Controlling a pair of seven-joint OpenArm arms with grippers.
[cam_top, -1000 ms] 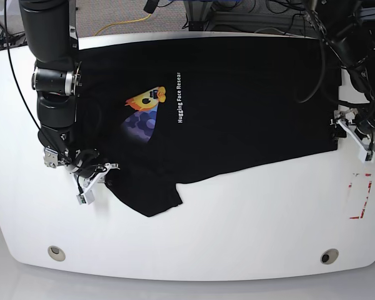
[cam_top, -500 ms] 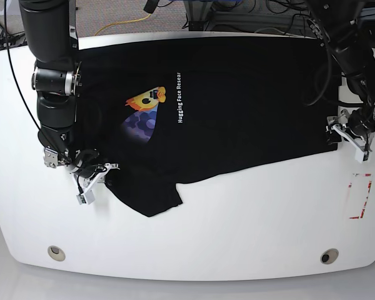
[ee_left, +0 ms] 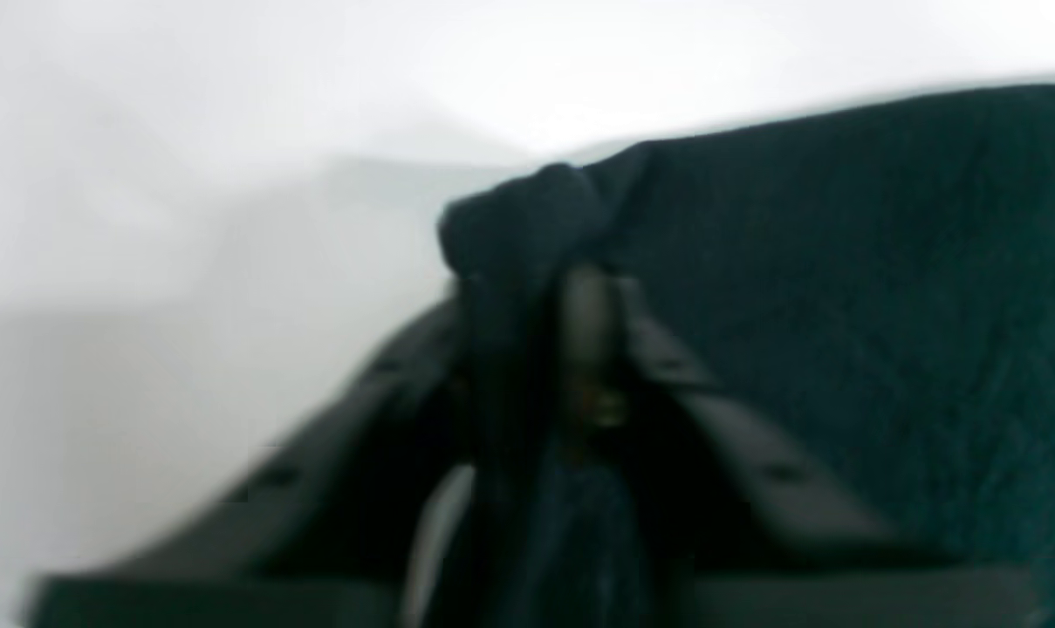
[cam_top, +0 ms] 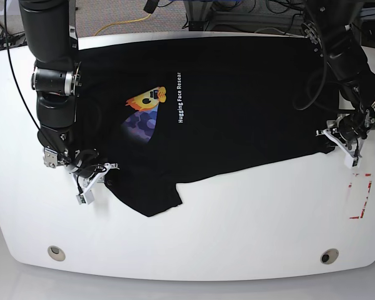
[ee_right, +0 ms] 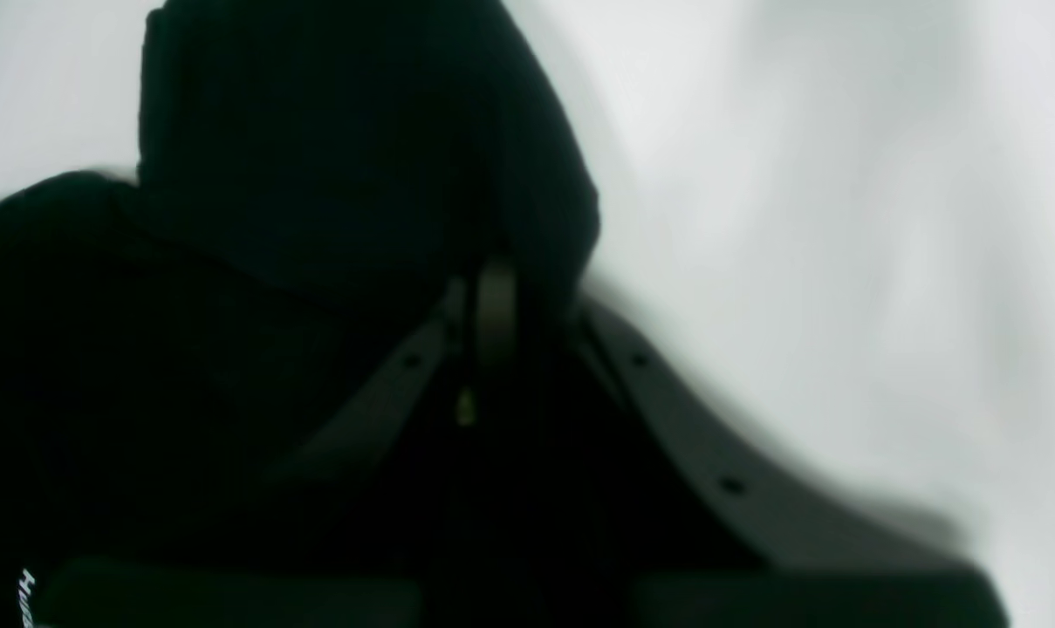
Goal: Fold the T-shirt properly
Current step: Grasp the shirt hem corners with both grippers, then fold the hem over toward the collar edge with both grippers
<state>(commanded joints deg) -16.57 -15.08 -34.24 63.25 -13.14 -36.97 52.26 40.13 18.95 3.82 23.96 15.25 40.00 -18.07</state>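
Observation:
The black T-shirt (cam_top: 237, 106) lies spread on the white table (cam_top: 237, 212), its yellow-and-purple graphic and white text facing up. At the right of the base view my left gripper (cam_top: 330, 138) is at the shirt's lower hem corner. The left wrist view shows it (ee_left: 571, 288) shut on a bunched fold of dark cloth (ee_left: 841, 262). At the left my right gripper (cam_top: 105, 170) holds the sleeve edge. In the right wrist view it (ee_right: 490, 288) is shut on black fabric (ee_right: 318, 174) that drapes over the fingers.
A red-and-white marked rectangle (cam_top: 360, 195) lies on the table just below the left gripper. Two round fittings (cam_top: 56, 252) (cam_top: 329, 256) sit near the table's front edge. Cables and frame parts run behind the far edge.
My left gripper has moved left from beside the table's right edge onto the shirt's hem corner and closed on it, drawing the corner slightly inward. The right arm has stayed still.

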